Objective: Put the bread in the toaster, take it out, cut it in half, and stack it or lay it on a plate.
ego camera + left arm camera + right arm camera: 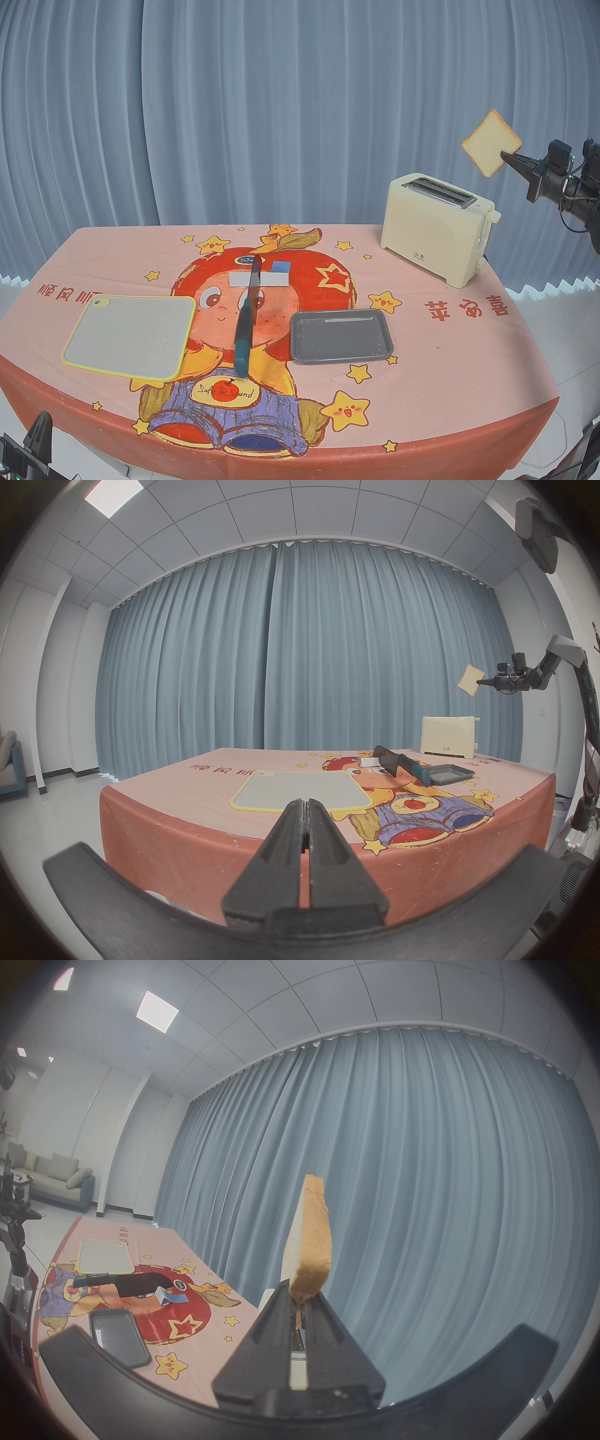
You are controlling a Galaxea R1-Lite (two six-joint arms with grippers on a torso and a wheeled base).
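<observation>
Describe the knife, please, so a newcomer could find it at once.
On the table with the cartoon cloth, look between the yellow-rimmed cutting board and the grey tray. The knife lies there, the only long thin thing: teal handle toward the robot, dark blade propped on a small block.

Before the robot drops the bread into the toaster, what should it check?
1. Grip on the bread: ok, the right gripper pinches one corner.
2. Lined up over the toaster: not ok, the bread hangs high, off to its side.
3. The slots free: ok, nothing sticks out.
4. The left gripper out of the way: ok, shut, low by the near edge of the table.
5. The knife away from the toaster: ok, mid-table.
</observation>
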